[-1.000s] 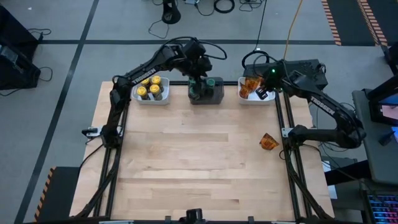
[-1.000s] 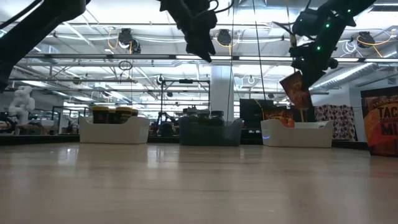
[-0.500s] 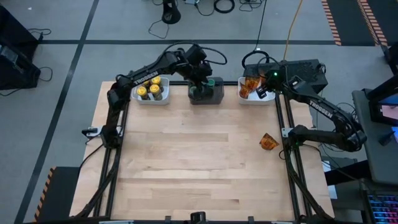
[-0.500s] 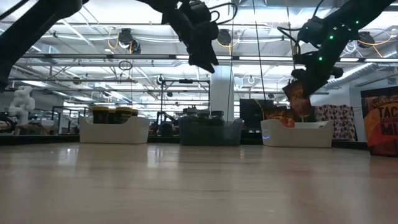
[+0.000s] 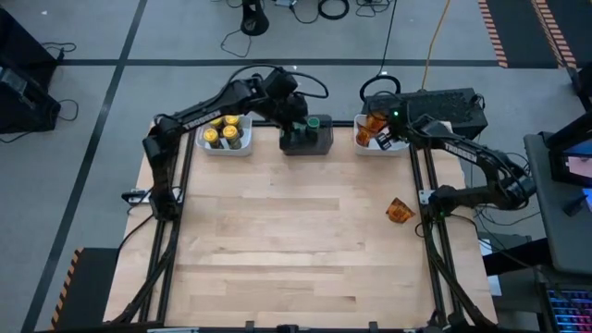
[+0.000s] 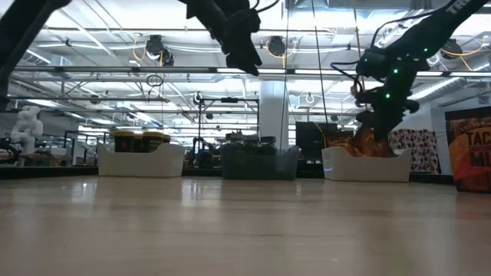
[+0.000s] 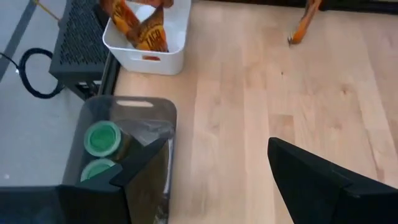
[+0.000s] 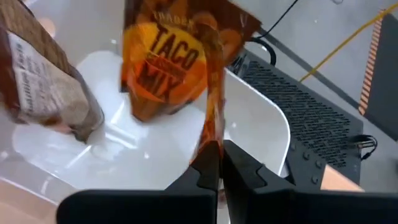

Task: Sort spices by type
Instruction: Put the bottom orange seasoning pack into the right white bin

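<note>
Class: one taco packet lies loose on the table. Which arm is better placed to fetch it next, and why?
Probably the right: the loose packet lies on its side. Its hand must first release a packet into the white bin. The left hand hovers farther off.

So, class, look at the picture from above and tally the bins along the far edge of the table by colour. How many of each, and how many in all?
White bins: 2
Dark grey bin: 1
Total: 3

right pincer (image 8: 217, 163) lowered packet (image 8: 180, 62) into bin (image 8: 264, 134)
</note>
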